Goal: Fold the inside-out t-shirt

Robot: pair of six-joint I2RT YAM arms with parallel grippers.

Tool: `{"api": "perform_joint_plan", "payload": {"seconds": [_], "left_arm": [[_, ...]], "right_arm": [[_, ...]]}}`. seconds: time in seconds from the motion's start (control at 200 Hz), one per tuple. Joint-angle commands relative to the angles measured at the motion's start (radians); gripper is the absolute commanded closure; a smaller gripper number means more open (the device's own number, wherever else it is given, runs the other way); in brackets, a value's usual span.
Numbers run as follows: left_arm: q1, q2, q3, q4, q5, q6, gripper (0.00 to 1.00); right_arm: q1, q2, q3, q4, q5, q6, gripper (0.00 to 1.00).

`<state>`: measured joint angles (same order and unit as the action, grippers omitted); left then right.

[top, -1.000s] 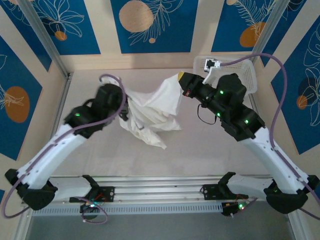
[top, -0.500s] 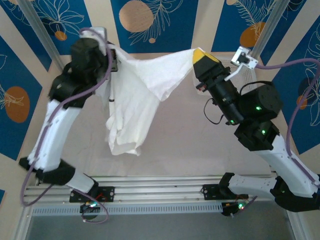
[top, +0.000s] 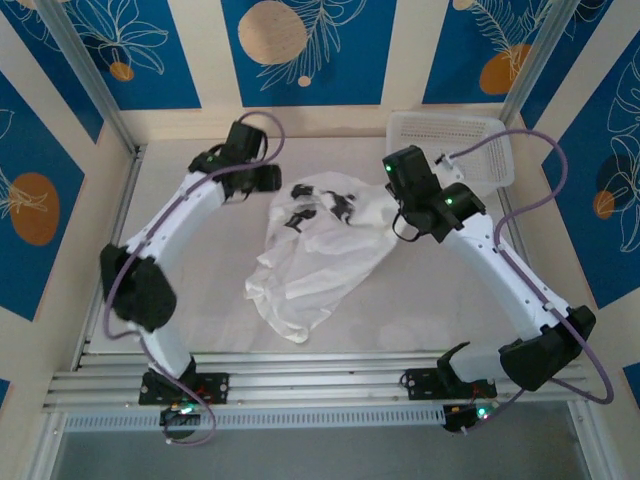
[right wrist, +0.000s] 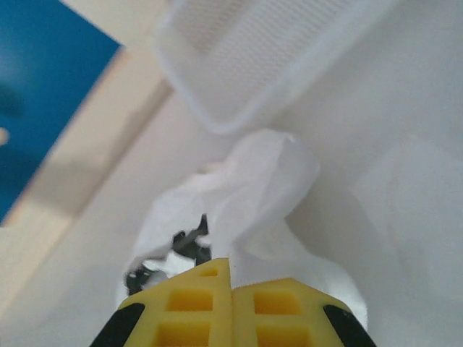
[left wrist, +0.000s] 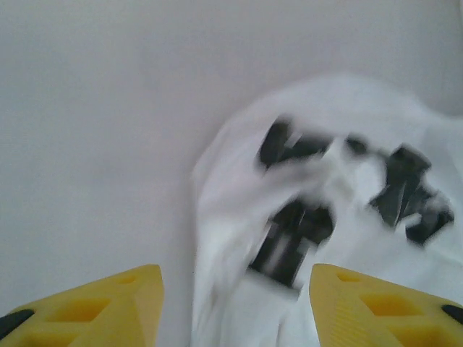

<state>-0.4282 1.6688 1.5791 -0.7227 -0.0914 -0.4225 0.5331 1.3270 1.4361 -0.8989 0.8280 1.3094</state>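
- From above, the inside-out t-shirt [top: 320, 250] lies crumpled on the table [top: 200, 300] between my arms.
- My left wrist view shows my left gripper [left wrist: 235, 285] spread apart over the shirt's dark print.
- My right wrist view shows my right gripper [right wrist: 231, 285] pressed together, with the basket [right wrist: 239, 72] beyond.

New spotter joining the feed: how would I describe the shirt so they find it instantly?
Start with the pale table. The t-shirt is the crumpled white cloth heap at its centre, with black print marks near its far end. Unlike the white mesh basket in the far right corner, it is soft and shapeless.
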Motion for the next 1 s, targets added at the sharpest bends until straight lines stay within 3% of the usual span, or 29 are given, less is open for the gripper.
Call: {"api": "perform_joint_plan", "payload": {"seconds": [0.0,0.065,0.155,0.325,0.44,0.545,0.78,0.995], "left_arm": [[-0.031,-0.208,-0.233,0.018,0.096,-0.175,0.45],[-0.085,-0.269,-0.345,-0.009,0.077,-0.182,0.46],[-0.184,-0.265,-0.379,-0.132,-0.032,-0.173,0.47],[-0.341,-0.136,-0.362,-0.176,-0.072,-0.158,0.46],[-0.412,-0.012,-0.294,-0.228,-0.221,-0.154,0.42],[-0.419,0.064,-0.28,-0.221,-0.294,-0.143,0.39],[-0.419,0.171,-0.286,-0.162,-0.192,-0.048,0.32],[-0.399,0.254,-0.245,-0.32,-0.478,-0.043,0.41]], "right_arm": [[-0.028,-0.083,-0.053,-0.022,-0.018,0.085,1.0],[-0.036,-0.101,-0.074,0.006,-0.041,0.048,1.0],[-0.037,-0.112,-0.086,0.02,-0.066,0.025,1.0],[-0.035,-0.114,-0.101,0.021,-0.087,0.025,1.0],[-0.035,-0.12,-0.109,0.013,-0.095,0.025,1.0],[-0.036,-0.134,-0.123,0.014,-0.094,0.022,1.0],[-0.042,-0.147,-0.125,0.002,-0.065,0.01,1.0],[-0.117,-0.162,-0.097,-0.028,-0.06,-0.006,1.0]]}}
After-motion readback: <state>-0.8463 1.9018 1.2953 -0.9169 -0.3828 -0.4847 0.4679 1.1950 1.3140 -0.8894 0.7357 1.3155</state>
